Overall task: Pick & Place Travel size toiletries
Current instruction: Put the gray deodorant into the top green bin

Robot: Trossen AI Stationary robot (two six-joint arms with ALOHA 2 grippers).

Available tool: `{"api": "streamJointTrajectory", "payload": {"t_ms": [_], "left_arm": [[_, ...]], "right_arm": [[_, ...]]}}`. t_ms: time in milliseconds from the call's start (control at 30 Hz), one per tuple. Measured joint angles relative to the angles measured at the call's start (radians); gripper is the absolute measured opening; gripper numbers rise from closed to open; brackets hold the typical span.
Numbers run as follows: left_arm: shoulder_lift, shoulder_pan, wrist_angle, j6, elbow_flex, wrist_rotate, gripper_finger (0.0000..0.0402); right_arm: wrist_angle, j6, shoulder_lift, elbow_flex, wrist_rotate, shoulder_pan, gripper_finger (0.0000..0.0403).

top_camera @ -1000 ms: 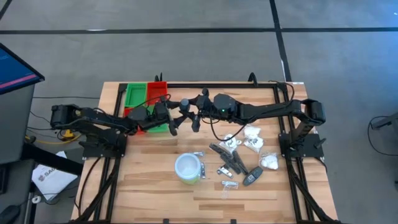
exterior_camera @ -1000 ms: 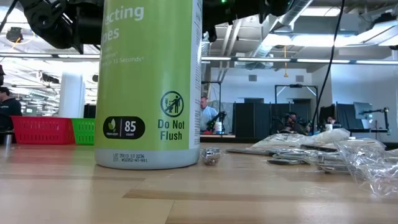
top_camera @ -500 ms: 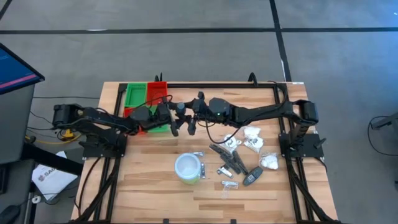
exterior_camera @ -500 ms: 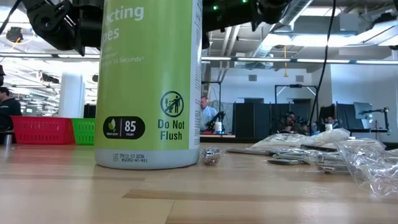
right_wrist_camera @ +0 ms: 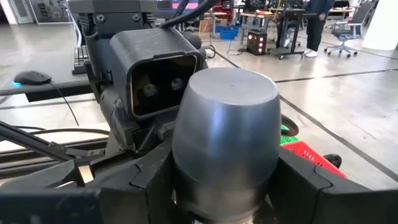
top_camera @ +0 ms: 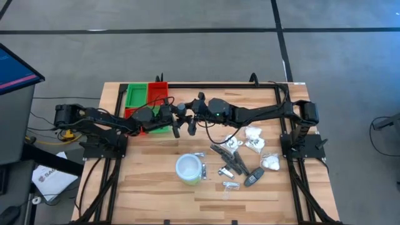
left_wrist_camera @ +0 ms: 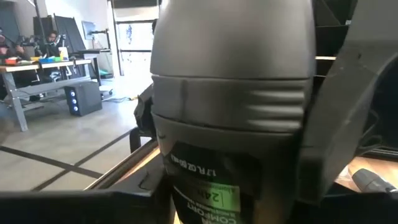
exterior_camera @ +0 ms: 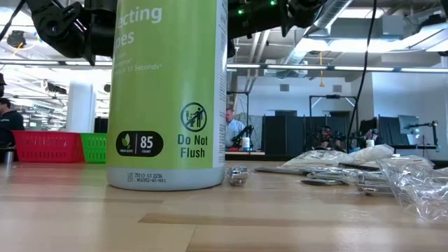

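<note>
Holds a dark grey stick point(right_wrist_camera: 224, 137) in the jaws of the right gripper point(top_camera: 191, 122), clamped on both sides, cap end up, in the air above the back of the table point(top_camera: 156, 187) just beside the red and green tray point(top_camera: 134, 95). Meets the left gripper point(top_camera: 175, 122) head-on there, with the same stick filling the gap between the left jaws; cannot tell whether those jaws press on it. Leaves the other toiletries point(top_camera: 240, 156) scattered on the table's right half.

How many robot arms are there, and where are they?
2. The left arm reaches in from the table's left side, the right arm from its right side. Their ends meet beside the red and green tray.
</note>
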Motion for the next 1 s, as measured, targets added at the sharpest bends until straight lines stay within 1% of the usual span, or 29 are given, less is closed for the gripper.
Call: {"api": "streamJointTrajectory", "payload": {"t_ms": [200, 367, 467, 633, 833, 900, 1000], "left_arm": [[0.0, 0.0, 0.0, 0.001, 0.0, 0.0, 0.0162], [0.0, 0.0, -0.004, 0.004, 0.0, 0.006, 0.0162], [0.0, 0.0, -0.004, 0.003, 0.0, 0.006, 0.0159], [0.0, 0.0, -0.005, 0.002, 0.0, 0.005, 0.0151], [0.0, 0.0, -0.01, 0.001, 0.0, -0.001, 0.0133], [0.0, 0.001, -0.013, 0.003, 0.0, -0.003, 0.0117], [0.0, 0.001, -0.018, 0.004, -0.002, -0.002, 0.0084]], "right_arm": [[-0.001, 0.0, 0.0, 0.0, 0.0, 0.0, 0.0202], [-0.005, 0.0, 0.0, 0.001, -0.003, 0.0, 0.0257], [-0.004, 0.0, 0.0, 0.0, -0.003, 0.0, 0.0266], [0.01, -0.006, 0.0, 0.0, -0.003, 0.0, 0.0259], [0.01, -0.007, -0.003, 0.001, -0.004, -0.016, 0.0242], [0.007, -0.004, -0.003, 0.002, -0.004, -0.018, 0.0236], [0.005, -0.004, -0.005, 0.002, -0.004, -0.017, 0.0228]]}}
